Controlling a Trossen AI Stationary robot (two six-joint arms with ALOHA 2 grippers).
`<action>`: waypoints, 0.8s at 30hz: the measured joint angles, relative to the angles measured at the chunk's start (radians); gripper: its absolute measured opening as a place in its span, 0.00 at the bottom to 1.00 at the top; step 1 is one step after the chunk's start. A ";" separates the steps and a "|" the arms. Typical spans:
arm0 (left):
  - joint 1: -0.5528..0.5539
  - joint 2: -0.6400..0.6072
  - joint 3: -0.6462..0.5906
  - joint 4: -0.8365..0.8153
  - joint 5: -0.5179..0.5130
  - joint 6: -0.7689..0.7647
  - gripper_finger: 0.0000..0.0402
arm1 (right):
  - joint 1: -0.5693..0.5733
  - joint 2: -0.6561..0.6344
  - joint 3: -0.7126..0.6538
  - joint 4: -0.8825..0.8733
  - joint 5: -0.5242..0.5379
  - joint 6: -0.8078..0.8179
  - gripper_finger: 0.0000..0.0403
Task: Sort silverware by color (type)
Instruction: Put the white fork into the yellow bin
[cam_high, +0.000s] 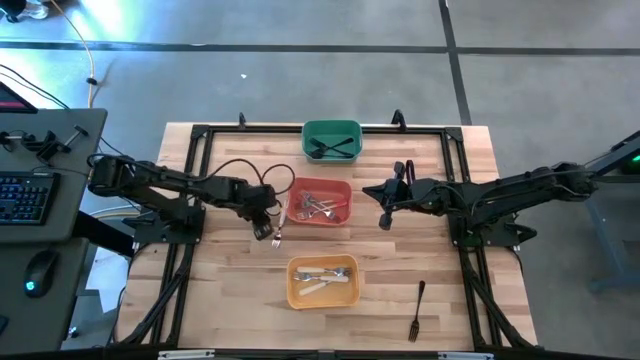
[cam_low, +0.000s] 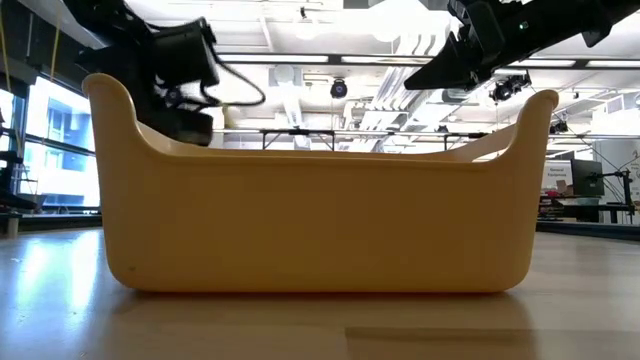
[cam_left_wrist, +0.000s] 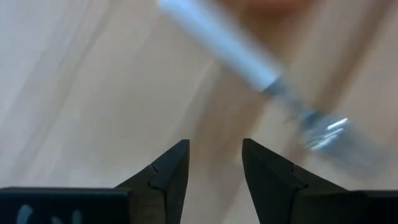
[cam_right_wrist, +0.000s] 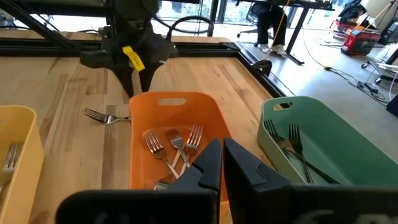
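Bright overhead light; the fork (cam_left_wrist: 273, 81) blurs (left wrist view), floor glare.

Three bins on a pale wooden tabletop (cam_high: 230, 300): green bin (cam_high: 331, 128) at the far edge, red bin (cam_high: 340, 186) in the middle, yellow bin (cam_high: 300, 292) nearest the front. Black frame rails (cam_high: 195, 160) along the tabletop's sides. Grey desk (cam_high: 60, 160) off to the left, carrying a keyboard (cam_high: 22, 198) and a mouse (cam_high: 38, 272). Grey floor (cam_high: 300, 60) beyond.

floor (cam_high: 300, 70): grey concrete | desk (cam_high: 40, 190): keyboard (cam_high: 22, 198), mouse (cam_high: 38, 272) | ceiling lights (cam_low: 400, 15): bright
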 joint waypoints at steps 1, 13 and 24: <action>-0.009 -0.001 -0.002 0.043 0.019 -0.011 0.35 | 0.000 0.000 0.000 0.000 0.000 0.001 0.00; -0.163 0.060 -0.008 0.244 0.070 0.191 0.21 | 0.000 0.000 0.000 0.000 0.000 0.001 0.00; -0.180 0.158 -0.006 0.300 0.112 0.243 0.01 | 0.000 0.000 0.000 -0.008 0.000 0.001 0.00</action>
